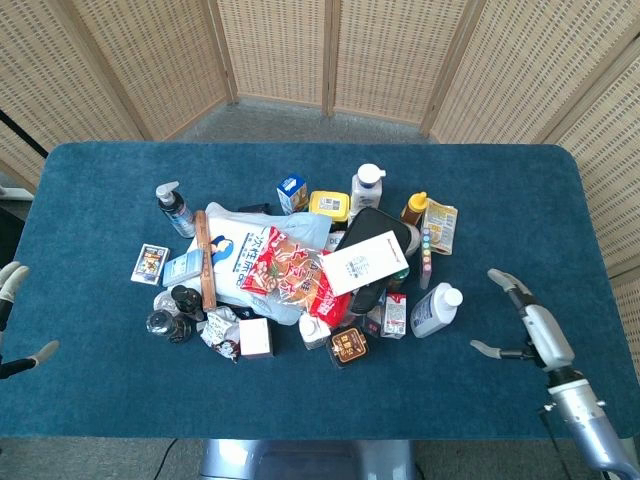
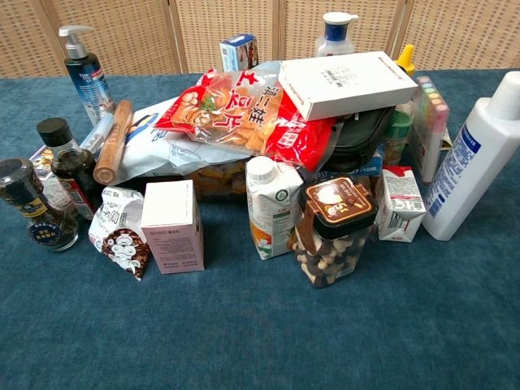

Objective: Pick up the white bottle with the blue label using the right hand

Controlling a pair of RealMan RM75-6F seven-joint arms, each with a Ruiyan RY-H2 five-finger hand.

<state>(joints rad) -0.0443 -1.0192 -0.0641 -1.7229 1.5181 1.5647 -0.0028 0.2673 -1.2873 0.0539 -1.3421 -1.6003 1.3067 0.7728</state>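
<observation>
Worktop (image 1: 300, 410) covered in dark blue carpet-like fabric with rounded corners, filling most of the head view and the whole lower part of the chest view. Folding screen (image 1: 280, 50) of woven tan wicker panels in light wood frames runs across the top of both views and down the right edge. Grey floor (image 1: 275, 118) shows upper centre between screen and worktop; light even, soft.
</observation>
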